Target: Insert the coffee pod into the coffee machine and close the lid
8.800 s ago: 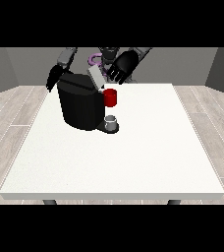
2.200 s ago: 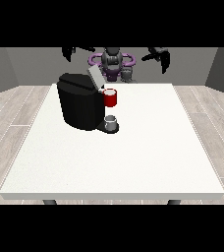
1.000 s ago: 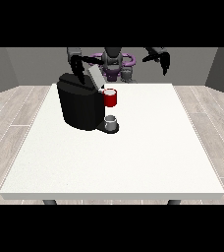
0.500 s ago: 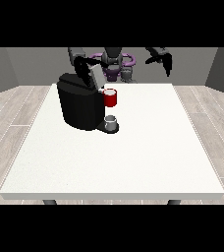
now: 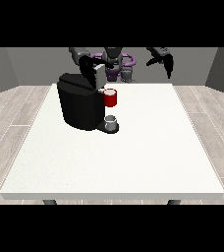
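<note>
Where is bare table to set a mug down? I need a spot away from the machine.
Free: the whole near half and the view's right side of the table. Crowded: the far left corner, holding the coffee machine and small cup.

A dark grey robot with purple trim (shoulders) and black hands.

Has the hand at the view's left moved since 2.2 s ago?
Yes. That hand has come down and toward the view's right, now at the lid atop the coffee machine.
</note>
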You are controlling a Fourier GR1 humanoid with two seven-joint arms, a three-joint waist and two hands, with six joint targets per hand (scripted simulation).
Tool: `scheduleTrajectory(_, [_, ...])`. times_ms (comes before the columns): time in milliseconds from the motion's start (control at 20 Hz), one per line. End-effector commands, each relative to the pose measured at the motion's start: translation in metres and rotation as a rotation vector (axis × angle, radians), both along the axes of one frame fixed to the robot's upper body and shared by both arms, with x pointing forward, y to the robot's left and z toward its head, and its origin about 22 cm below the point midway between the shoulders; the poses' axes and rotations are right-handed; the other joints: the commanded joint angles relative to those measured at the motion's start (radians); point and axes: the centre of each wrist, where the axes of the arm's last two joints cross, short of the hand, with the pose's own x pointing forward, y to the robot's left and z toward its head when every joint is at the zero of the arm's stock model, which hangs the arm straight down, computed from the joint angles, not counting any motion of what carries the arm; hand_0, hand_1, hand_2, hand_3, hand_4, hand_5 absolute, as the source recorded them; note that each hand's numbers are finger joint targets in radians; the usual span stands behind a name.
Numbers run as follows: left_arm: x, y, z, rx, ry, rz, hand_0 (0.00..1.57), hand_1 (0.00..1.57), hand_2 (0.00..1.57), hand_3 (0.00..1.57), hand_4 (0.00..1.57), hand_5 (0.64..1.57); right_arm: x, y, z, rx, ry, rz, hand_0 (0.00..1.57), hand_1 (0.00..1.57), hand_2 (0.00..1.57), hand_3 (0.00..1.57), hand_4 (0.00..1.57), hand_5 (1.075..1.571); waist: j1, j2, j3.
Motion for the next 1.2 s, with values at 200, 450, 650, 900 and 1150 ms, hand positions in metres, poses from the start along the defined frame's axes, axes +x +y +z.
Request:
scheduleTrajectory(200, [-0.001,-0.017,-0.008,0.013,0.008,-0.033,0.00,0.00,0.00,0.00,0.38,1.571,0.004,0.050,0.039,-0.086,-0.163,0.123,0.00,0.00,0.00,0.00,0.00,1.571,0.071,0.014,-0.0105])
scheduleTrajectory(450, [0.005,-0.020,-0.004,0.011,-0.038,-0.076,0.00,0.00,0.00,0.00,0.36,1.571,0.005,0.059,0.067,-0.141,-0.203,0.111,0.00,0.00,0.00,0.00,0.22,1.571,0.125,0.044,-0.0108])
scheduleTrajectory(650, [0.017,-0.024,0.017,0.014,-0.095,-0.102,0.00,0.00,0.00,0.00,0.41,1.571,0.008,0.048,0.096,-0.145,-0.231,0.051,0.00,0.00,0.00,0.00,0.24,1.571,0.176,0.076,-0.0101])
scheduleTrajectory(900, [0.023,-0.036,0.026,0.005,-0.116,-0.118,0.00,0.00,0.00,0.00,0.40,1.571,0.000,0.044,0.107,-0.181,-0.230,0.041,0.00,0.00,0.00,0.00,0.15,1.571,0.219,0.094,-0.0094])
scheduleTrajectory(1150, [0.030,-0.051,0.035,-0.015,-0.137,-0.195,0.00,0.00,0.00,0.00,0.44,1.571,-0.008,0.030,0.143,-0.196,-0.280,-0.024,0.00,0.00,0.00,0.00,0.00,1.571,0.275,0.154,-0.0090])
